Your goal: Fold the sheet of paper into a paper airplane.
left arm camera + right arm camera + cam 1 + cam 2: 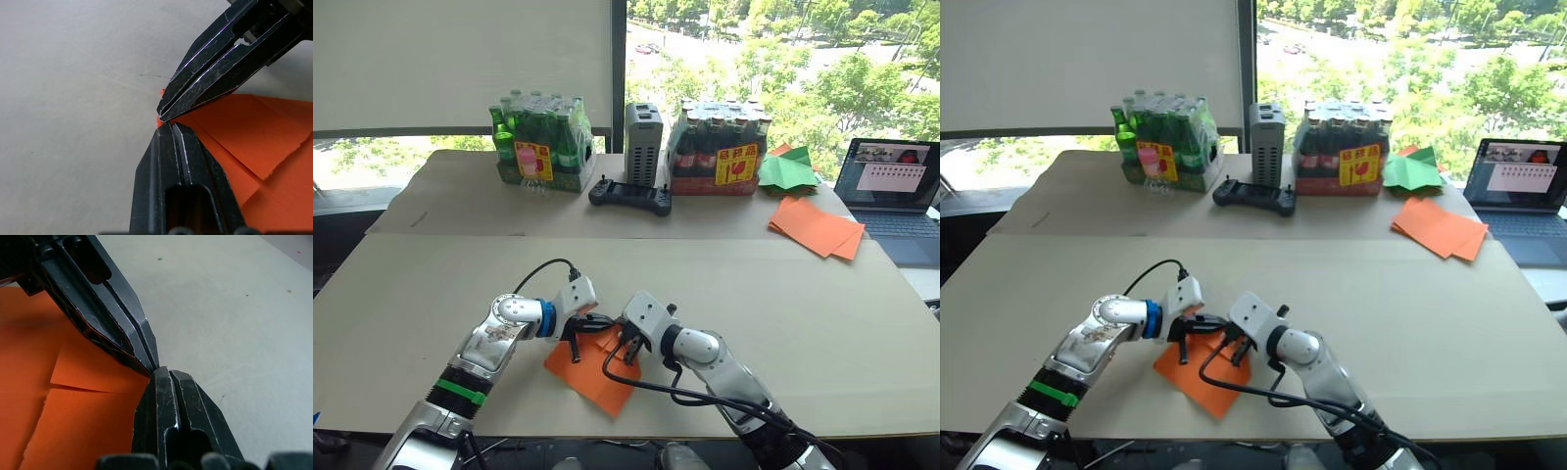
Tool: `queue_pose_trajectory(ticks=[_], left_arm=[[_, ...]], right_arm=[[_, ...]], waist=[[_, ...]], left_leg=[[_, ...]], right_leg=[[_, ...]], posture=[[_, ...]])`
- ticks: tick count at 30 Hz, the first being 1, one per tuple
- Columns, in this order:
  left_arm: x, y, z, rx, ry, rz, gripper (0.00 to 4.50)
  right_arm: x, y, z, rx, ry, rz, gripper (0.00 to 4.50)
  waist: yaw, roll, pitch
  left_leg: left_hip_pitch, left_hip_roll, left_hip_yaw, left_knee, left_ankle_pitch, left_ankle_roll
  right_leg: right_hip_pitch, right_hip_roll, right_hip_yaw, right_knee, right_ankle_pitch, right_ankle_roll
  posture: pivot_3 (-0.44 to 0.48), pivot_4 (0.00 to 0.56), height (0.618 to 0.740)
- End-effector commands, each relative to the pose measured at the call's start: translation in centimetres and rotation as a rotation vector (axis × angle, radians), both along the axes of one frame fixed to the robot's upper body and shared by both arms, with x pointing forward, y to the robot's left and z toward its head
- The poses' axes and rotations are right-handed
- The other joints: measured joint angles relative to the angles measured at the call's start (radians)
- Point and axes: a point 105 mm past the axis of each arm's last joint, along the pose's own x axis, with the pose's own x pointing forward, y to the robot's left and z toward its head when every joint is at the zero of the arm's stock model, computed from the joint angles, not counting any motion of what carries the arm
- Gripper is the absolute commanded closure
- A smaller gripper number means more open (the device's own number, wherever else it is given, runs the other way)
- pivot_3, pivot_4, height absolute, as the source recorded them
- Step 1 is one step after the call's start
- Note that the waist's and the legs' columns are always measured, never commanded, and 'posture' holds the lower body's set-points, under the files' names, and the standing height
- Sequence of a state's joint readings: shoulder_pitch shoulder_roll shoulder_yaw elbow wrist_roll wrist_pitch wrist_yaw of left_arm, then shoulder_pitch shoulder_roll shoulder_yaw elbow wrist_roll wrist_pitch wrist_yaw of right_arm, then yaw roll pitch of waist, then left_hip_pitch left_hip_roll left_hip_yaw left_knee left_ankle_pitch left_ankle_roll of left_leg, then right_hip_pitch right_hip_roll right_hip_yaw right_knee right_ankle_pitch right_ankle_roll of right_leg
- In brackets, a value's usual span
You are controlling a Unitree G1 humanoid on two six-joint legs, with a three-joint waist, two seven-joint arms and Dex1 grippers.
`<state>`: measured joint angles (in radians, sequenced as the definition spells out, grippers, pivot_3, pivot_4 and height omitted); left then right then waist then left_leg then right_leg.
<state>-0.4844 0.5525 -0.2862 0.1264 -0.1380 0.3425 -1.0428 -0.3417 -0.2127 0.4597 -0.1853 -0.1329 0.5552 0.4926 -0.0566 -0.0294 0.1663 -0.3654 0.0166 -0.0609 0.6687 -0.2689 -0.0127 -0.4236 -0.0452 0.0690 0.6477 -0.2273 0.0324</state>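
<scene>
Both pincers, left pincer [166, 125] and right pincer [164, 372], are closed tip to tip (fingers pressed together) at the folded corner of the sheet of paper [592, 377] on the bench [803, 294].

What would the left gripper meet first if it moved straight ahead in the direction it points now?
Most likely the right gripper. In the left wrist view, the shut left gripper has its tip almost against the right gripper's shut tip, at the corner of the sheet of paper. Whether they actually touch is unclear.
</scene>
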Motion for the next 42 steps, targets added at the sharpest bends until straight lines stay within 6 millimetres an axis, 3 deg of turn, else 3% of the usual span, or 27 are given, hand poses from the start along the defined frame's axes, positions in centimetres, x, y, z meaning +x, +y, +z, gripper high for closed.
queue_pose_trajectory(ticks=[1,14,34,42], left_arm=[[0.1,0.3,-1.5,0.069,0.027,0.004,4.48],[0.0,3.0,-3.5,0.164,0.082,0.066,4.48],[-3.7,9.8,-4.5,0.239,0.153,0.217,4.48],[-3.2,10.4,-3.7,0.217,0.114,0.266,4.48]], right_arm=[[0.1,0.0,-0.8,-0.026,0.040,-0.021,4.50],[-0.2,-0.7,-2.5,-0.102,0.107,-0.041,4.50],[-0.3,-0.2,-2.7,-0.113,0.110,-0.018,4.50],[-0.3,0.1,-2.6,-0.111,0.105,-0.005,4.50]], waist=[[0.002,0.000,0.000],[-0.005,0.002,-0.006],[-0.017,0.003,-0.007],[-0.017,0.003,-0.007]], left_leg=[[0.001,0.000,0.000,0.000,0.000,0.000],[0.013,0.001,0.000,-0.001,0.000,0.000],[0.025,0.002,0.001,-0.009,0.000,0.000],[0.027,0.003,0.002,-0.010,0.000,0.000]], right_leg=[[0.001,0.000,0.000,0.000,0.000,0.000],[0.013,0.001,0.000,-0.001,-0.005,0.008],[0.019,0.002,0.001,-0.001,-0.009,0.006],[0.020,0.002,0.002,-0.001,-0.010,0.005]], posture=[[0.000,0.150,0.733],[0.000,0.150,0.733],[0.000,0.150,0.733],[0.000,0.150,0.733]])
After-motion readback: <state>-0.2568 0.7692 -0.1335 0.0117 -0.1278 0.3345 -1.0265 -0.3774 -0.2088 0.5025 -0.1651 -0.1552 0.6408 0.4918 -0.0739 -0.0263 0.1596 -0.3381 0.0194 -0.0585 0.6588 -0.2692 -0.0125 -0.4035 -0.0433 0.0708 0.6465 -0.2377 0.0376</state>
